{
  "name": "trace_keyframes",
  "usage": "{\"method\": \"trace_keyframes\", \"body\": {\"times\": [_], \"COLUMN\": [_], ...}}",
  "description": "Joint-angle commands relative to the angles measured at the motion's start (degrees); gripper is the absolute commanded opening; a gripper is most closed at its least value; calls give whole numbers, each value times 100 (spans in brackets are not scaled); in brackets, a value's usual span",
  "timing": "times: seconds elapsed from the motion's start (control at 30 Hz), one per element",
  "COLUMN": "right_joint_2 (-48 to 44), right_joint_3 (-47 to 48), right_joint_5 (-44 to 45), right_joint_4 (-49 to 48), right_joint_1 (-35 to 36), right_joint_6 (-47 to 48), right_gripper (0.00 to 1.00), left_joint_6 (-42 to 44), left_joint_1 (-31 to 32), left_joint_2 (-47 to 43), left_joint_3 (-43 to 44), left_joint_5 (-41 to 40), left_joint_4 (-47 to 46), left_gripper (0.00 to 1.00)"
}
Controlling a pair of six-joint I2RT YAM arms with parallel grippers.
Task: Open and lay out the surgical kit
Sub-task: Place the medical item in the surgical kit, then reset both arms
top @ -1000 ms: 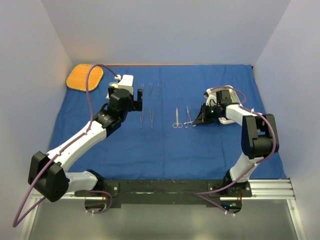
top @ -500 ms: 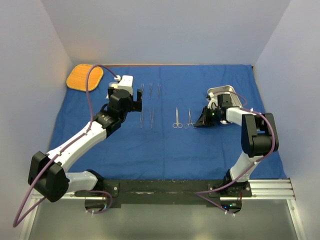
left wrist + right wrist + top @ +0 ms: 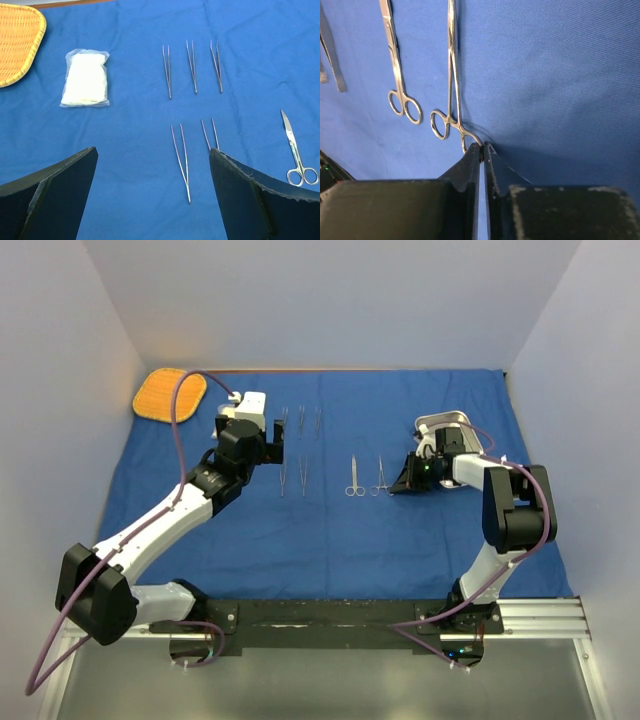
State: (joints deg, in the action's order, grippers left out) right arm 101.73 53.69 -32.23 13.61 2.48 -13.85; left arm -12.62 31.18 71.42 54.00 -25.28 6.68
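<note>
Right wrist alone shows right gripper [image 3: 482,147] barely parted at slim ring-handled steel forceps [image 3: 452,75], grip unclear; left gripper [image 3: 152,152] gapes wide.

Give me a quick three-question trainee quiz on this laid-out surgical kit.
1. True or false: the white plastic-wrapped gauze pack lies on the blue cloth wrap, apart from the orange woven mat.
2. How many slim steel tweezer forceps show in the left wrist view? A three, B five, C seven.
3. Fill in: the left gripper has its jaws ____.
Key: 1 true; 2 B; 3 open.
</note>
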Motion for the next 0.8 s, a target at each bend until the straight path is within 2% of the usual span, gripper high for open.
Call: {"method": "trace_keyframes", "body": {"times": [0.0, 0.2, 0.3, 0.37, 0.4, 0.43, 0.53, 0.57, 0.67, 0.77], "right_joint_2": [-39, -470, -837, -1093, -1416, -1567, -2234, -2419, -3009, -3491], "right_joint_3": [194, 290, 422, 510, 572, 598, 695, 713, 704, 660], "right_joint_5": [436, 726, 893, 1270, 1472, 1900, 2772, 3349, 4361, 4988], "right_joint_4": [379, 599, 722, 854, 880, 898, 942, 960, 1091, 1311], "right_joint_1": [-37, -28, -28, -28, -28, -28, -46, -63, -125, -134], "right_joint_6": [400, 409, 331, 304, 234, 207, 119, 93, -13, -109], "right_gripper": [18, 44, 50, 61, 65, 74, 85, 92, 98, 98], "left_joint_6": [-21, -21, -65, -135, -170, -205, -337, -363, -346, -259], "left_joint_1": [-24, -33, -33, -94, -129, -182, -437, -594, -998, -1550], "left_joint_2": [-146, -163, -172, -207, -225, -251, -435, -566, -847, -1155], "left_joint_3": [-65, -47, -4, 40, 49, 49, -3, -73, -126, -22], "left_joint_5": [5, -56, -118, -144, -144, -153, -206, -197, -215, -171], "left_joint_4": [-351, -351, -343, -316, -299, -246, -115, -88, 149, 526], "left_gripper": [100, 100, 100, 100, 100, 100, 100, 100, 100, 100]}}
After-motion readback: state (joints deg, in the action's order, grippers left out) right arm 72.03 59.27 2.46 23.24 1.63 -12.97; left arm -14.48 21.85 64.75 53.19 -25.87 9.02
